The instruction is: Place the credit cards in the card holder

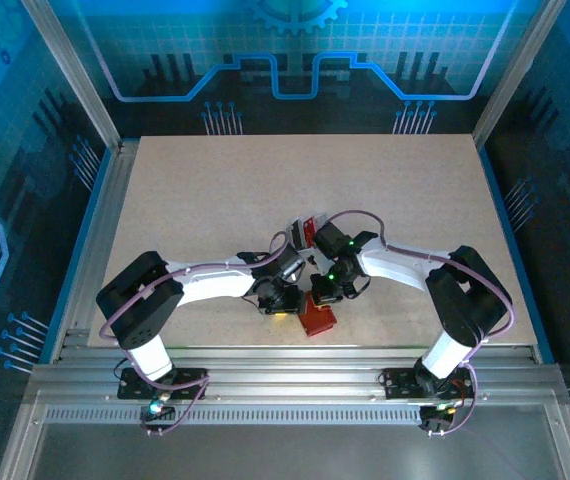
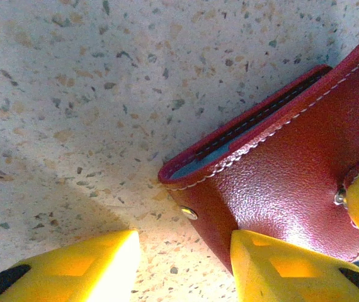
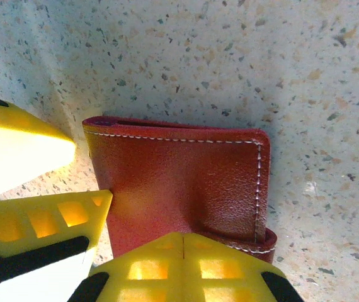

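Observation:
The card holder (image 1: 316,316) is a red leather wallet with white stitching, lying folded on the speckled table near the front edge. In the left wrist view the card holder (image 2: 293,157) shows a teal edge inside its open mouth and a metal snap on its corner. My left gripper (image 2: 182,264) is open: one finger overlaps the wallet's corner, the other stands on bare table. My right gripper (image 3: 184,242) is shut, its joined tips resting on the card holder (image 3: 179,182). What look like credit cards (image 1: 309,230), red and dark, lie just behind the two grippers.
The left gripper's yellow fingers (image 3: 22,157) crowd the wallet's left side in the right wrist view. Both arms meet at the table's middle front. The table's metal frame (image 1: 295,355) runs just in front of the wallet. Open speckled tabletop (image 1: 295,170) stretches behind.

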